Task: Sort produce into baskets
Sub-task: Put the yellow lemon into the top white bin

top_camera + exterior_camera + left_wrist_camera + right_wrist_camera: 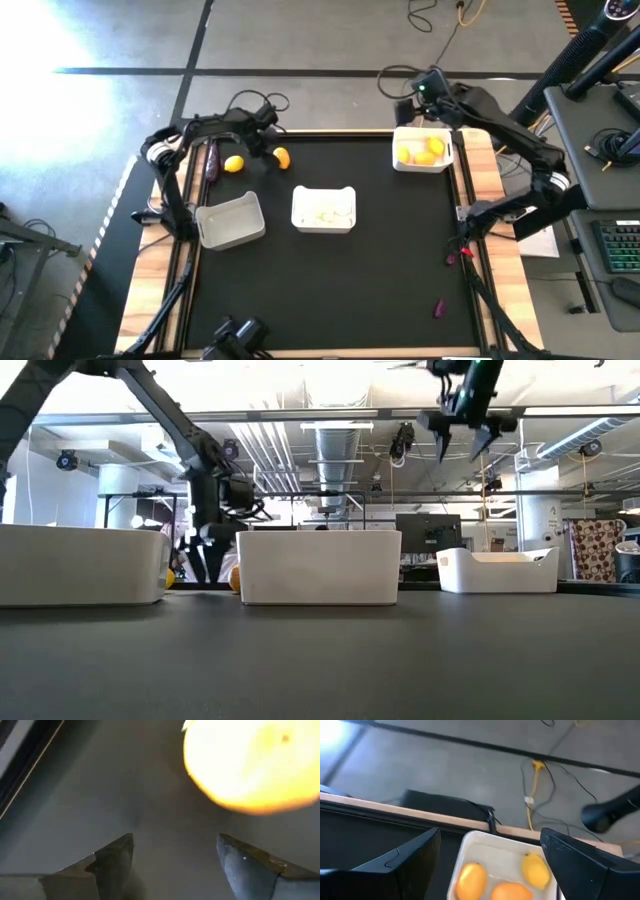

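My left gripper [266, 150] is open and low over the table's far left part, between a yellow lemon [234, 164] and an orange citrus [282, 157]. In the left wrist view [175, 855] a citrus [250, 765] lies just ahead of the fingers, untouched. A dark eggplant [212, 160] lies left of the lemon. My right gripper [422, 108] is open and empty, high above the far right basket [447, 160], which holds lemons and oranges [505, 880]. The middle basket [300, 222] holds white garlic. The left basket [228, 238] shows nothing inside.
Two small purple pieces [452, 258] [438, 308] lie near the table's right edge. The wooden table frame [470, 180] runs around the black mat. Cables lie on the floor beyond the far edge. Open mat lies at the near middle.
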